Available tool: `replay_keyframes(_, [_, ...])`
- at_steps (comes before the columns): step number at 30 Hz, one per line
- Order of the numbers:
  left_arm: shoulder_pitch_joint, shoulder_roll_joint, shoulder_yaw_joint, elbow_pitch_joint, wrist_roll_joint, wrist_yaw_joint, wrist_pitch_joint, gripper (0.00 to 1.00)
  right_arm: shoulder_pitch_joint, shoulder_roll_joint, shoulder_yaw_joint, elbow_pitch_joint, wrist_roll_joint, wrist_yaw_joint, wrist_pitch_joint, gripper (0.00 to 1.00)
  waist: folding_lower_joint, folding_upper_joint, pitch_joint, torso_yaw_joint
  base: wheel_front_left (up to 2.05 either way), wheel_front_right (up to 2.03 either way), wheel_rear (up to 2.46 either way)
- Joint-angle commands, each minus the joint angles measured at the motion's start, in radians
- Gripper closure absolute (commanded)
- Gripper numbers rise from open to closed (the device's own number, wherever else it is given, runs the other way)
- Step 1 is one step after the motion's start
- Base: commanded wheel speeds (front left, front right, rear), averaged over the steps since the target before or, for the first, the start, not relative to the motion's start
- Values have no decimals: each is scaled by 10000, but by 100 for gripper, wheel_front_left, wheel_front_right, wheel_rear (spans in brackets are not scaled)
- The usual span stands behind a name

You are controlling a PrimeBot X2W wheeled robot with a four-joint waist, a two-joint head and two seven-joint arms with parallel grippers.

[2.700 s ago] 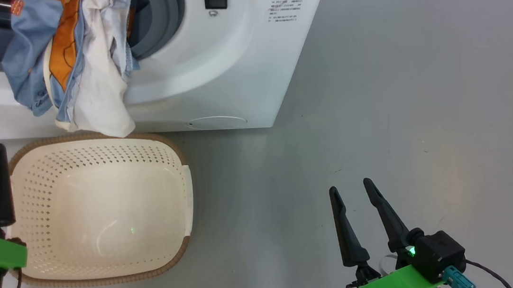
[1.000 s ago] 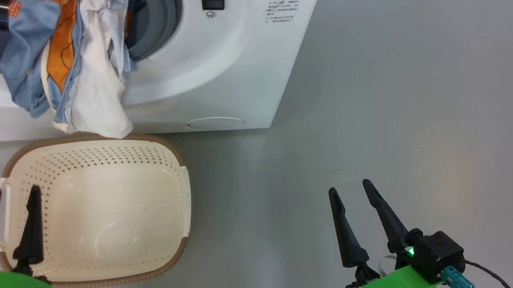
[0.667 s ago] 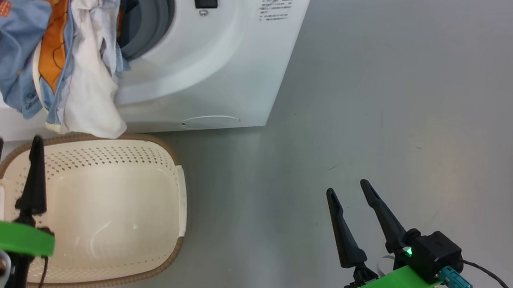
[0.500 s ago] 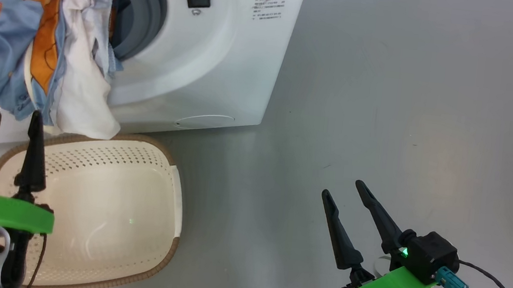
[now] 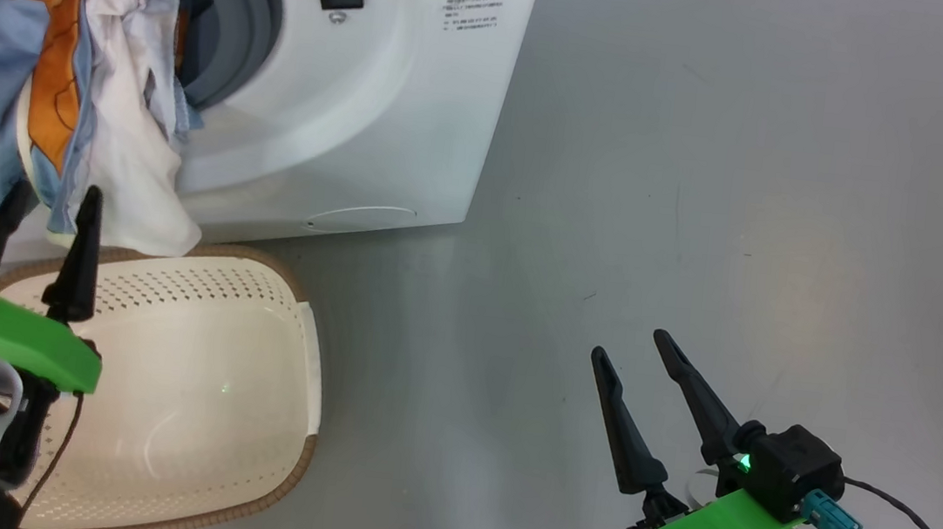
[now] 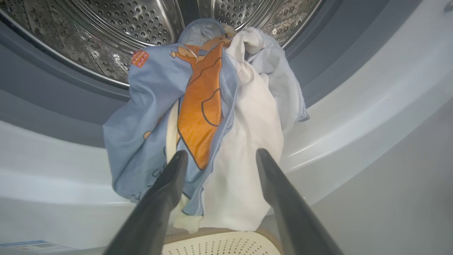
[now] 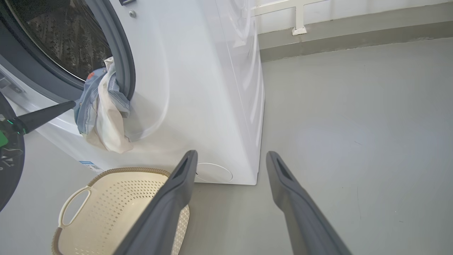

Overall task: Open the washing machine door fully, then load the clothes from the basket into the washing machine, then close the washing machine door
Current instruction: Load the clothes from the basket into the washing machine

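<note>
The clothes (image 5: pixel 61 81) are hung over the front lip of the washing machine (image 5: pixel 382 115), half inside it, and the empty basket (image 5: pixel 256 312) is set on the floor (image 5: pixel 707 193) just in front of the washing machine. The left fingers (image 5: pixel 79 258) are spread wide just in front of the hanging clothes. The right fingers (image 5: pixel 625 425) are spread wide too, held well off to the right of the washing machine.

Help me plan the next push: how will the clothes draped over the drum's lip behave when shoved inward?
Likely floppy: the clothes hang in limp folds, so they'd probably crumple rather than slide whole. The dangling white lining may trail outside.
</note>
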Motion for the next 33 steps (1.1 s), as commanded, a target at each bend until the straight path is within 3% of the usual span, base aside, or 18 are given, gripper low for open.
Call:
replay_keyframes(1, [-417, 544, 151, 78, -132, -16, 58, 0, 92, 42, 275, -234, 110, 62, -48, 0, 0, 0, 11, -21, 0, 0, 0])
replay_keyframes(11, [-1665, 827, -462, 1844, -470, 1, 885, 0, 116, 42, 308, -236, 160, 62, -48, 0, 0, 0, 112, -143, 0, 0, 0])
replay_keyframes(25, [-3462, 832, -273, 4070, -992, 172, 1892, 0, 25, 42, 441, -292, 272, 62, -48, 0, 0, 0, 641, -356, 0, 0, 0])
replay_keyframes(33, [-4247, 740, -160, 4375, -1559, 32, 1466, 0, -37, 42, 489, -295, 410, 62, -48, 0, 0, 0, 898, -482, 0, 0, 0])
